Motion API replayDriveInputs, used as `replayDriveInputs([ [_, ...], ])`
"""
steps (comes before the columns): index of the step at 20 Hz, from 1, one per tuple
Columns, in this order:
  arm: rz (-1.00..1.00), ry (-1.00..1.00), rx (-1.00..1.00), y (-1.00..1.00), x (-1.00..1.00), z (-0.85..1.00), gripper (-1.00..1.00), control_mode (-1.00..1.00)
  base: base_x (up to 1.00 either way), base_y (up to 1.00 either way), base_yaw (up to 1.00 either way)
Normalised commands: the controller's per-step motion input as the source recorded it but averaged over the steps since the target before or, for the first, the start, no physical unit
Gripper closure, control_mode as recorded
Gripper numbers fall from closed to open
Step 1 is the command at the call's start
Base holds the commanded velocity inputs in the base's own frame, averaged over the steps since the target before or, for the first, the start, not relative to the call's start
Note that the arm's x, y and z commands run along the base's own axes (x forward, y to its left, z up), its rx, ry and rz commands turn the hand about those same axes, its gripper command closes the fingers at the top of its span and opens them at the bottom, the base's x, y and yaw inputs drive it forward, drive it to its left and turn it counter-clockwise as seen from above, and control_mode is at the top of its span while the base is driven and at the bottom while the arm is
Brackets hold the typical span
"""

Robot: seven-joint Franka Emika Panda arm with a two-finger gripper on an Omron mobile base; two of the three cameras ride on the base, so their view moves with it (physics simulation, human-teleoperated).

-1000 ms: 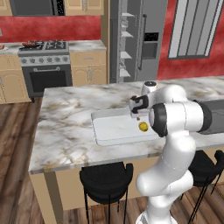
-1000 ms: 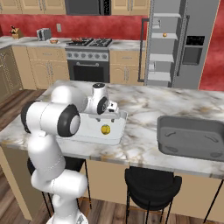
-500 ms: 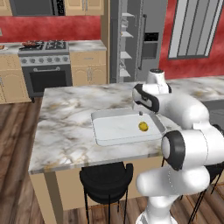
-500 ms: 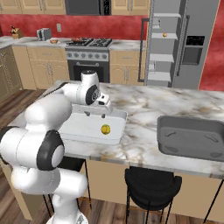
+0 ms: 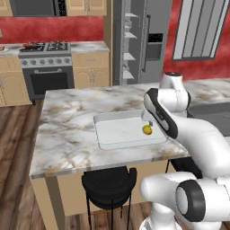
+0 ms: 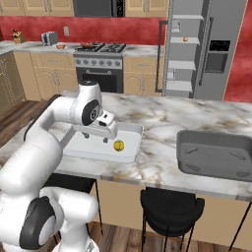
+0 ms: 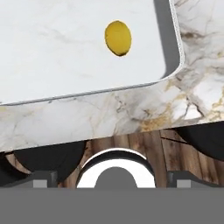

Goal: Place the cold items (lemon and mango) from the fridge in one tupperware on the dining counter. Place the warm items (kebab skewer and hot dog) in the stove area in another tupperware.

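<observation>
The jaws (image 6: 105, 139) stand wide apart with nothing between them, hanging just above the white tupperware (image 6: 83, 149), and in the hand view the two dark fingertips (image 7: 41, 178) sit far out toward either side of the bottom edge. Right beside the jaws, the lemon (image 6: 118, 145) lies loose on the floor of that tupperware, apart from both fingertips; in the left base view the lemon (image 5: 147, 130) is near the tray's right wall, clear of the white arm (image 5: 179, 126), and in the hand view the lemon (image 7: 118, 38) rests on the pale floor of the tupperware (image 7: 167, 52) near its rounded corner. The tupperware (image 5: 104, 136) sits on the marble desk (image 5: 67, 134), close to the desk's front edge, which the hand view shows as a marble strip between the tray's rim and the drop to the wood floor (image 7: 140, 146). Further along the same desk, well apart from the white tray, a grey tupperware (image 6: 215, 147) stands by the front edge. Black stools (image 6: 170, 209) are tucked under the desk's front edge. Beyond the desk, the fridge (image 6: 192, 49) stands open, with a small orange-yellow fruit, probably the mango (image 6: 185, 39), on an upper shelf, and the stove (image 6: 101, 49) sits to its left along the back wall.
</observation>
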Motion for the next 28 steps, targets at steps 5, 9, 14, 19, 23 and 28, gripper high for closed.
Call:
replayDriveInputs([
  [5,0.01,0.01,0.0,0.07,-1.0,-0.18,-1.0,-1.0,0.0,0.0,0.0],
  [9,0.1,0.0,0.0,0.04,-0.53,-0.36,-1.0,-1.0,0.0,0.0,0.0],
  [14,0.07,0.1,-0.01,0.06,0.1,-0.01,-1.0,-1.0,0.0,0.0,0.0],
  [19,0.0,0.0,0.0,0.04,0.0,0.0,-1.0,-1.0,0.0,0.0,0.0],
  [23,0.0,0.0,0.0,0.0,-0.04,0.0,-1.0,-1.0,0.0,0.0,0.0],
  [28,0.0,0.0,0.0,0.0,-0.1,0.0,-1.0,-1.0,0.0,0.0,0.0],
])
